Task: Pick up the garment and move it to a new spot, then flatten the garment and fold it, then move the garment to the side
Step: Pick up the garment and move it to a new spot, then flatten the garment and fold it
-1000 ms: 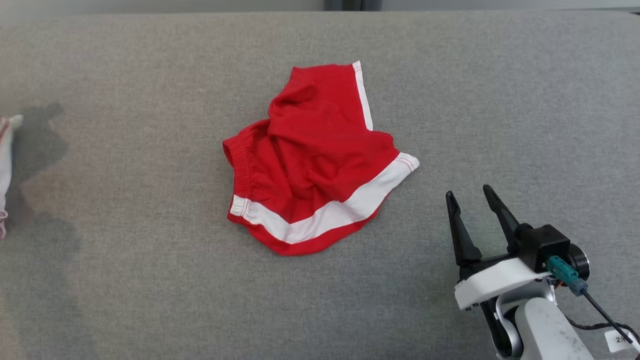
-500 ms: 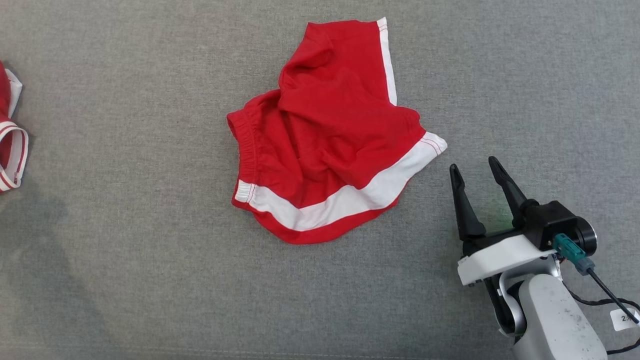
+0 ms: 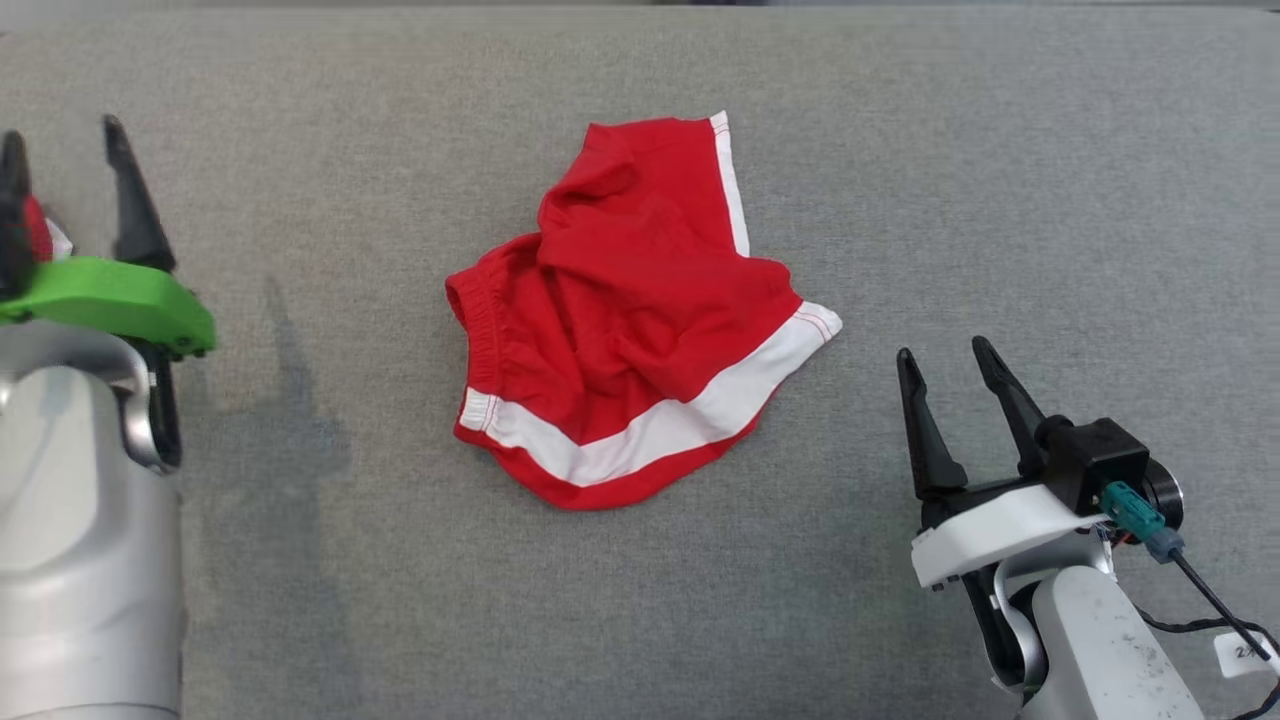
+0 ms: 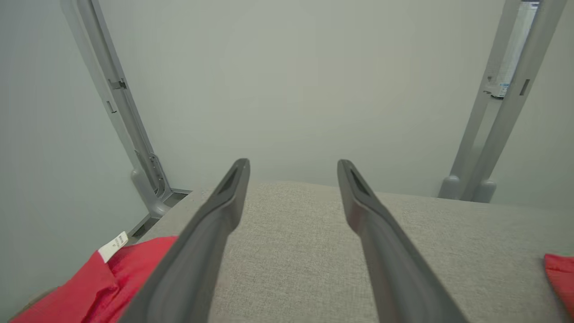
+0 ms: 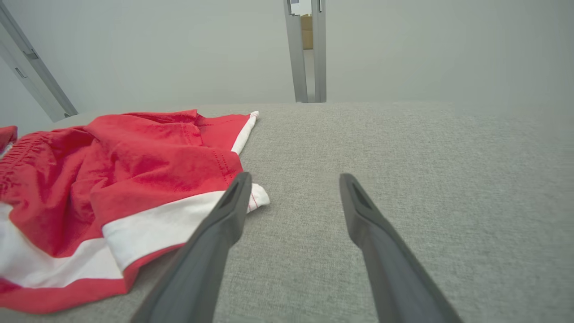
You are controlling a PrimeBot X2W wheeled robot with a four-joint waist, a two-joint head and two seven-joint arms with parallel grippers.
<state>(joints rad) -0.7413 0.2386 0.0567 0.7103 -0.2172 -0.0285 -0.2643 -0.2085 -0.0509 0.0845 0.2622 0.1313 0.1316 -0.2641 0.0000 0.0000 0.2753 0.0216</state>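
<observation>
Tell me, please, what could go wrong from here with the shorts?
The shorts lie crumpled in overlapping layers, so a pinch may catch one layer only and leave them bunched. Another red garment lies beside the open left gripper, which might snag it.

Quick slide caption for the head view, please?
Crumpled red shorts on the grey surface, untouched between the left gripper and right gripper, jaws open.

The left gripper [image 3: 60, 135] hangs well to the left of the garment [image 3: 630, 320] and the right gripper [image 3: 942, 352] near its lower-right hem, both with fingers spread wide, gripping nothing.
</observation>
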